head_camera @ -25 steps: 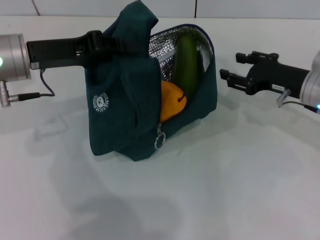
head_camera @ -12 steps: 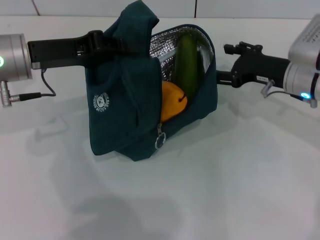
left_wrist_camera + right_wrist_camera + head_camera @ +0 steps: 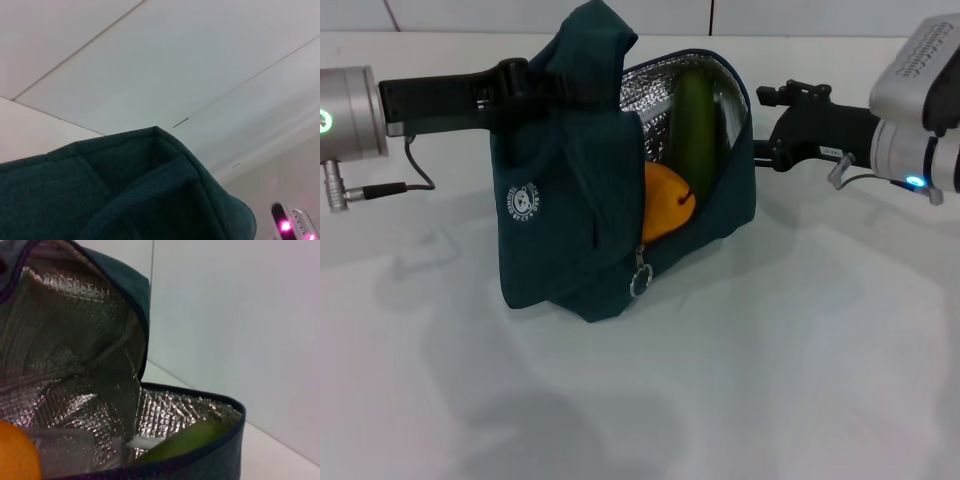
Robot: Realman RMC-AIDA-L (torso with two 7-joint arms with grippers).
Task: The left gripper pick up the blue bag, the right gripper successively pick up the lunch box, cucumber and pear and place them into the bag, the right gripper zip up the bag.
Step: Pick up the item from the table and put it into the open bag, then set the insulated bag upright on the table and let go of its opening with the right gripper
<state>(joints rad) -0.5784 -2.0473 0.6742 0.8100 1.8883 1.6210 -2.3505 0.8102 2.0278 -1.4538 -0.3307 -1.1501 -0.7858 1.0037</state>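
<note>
On the table [image 3: 800,380] your blue bag [image 3: 570,200] stands unzipped, handle clamped by the left gripper [image 3: 525,85]. Cucumber [image 3: 692,125] and pear [image 3: 665,203] sit inside. Right gripper [image 3: 765,125], jaws apart, is beside the rim.

My left gripper [image 3: 525,80] is clamping the padded handle of the dark teal-blue fabric bag [image 3: 570,190], which is sitting unzipped, foil lining showing. The long dark green cucumber [image 3: 692,130] is leaning upright inside, the orange-yellow pear [image 3: 665,202] lying before it, the clear plastic lunch box [image 3: 65,442] resting beneath.
</note>
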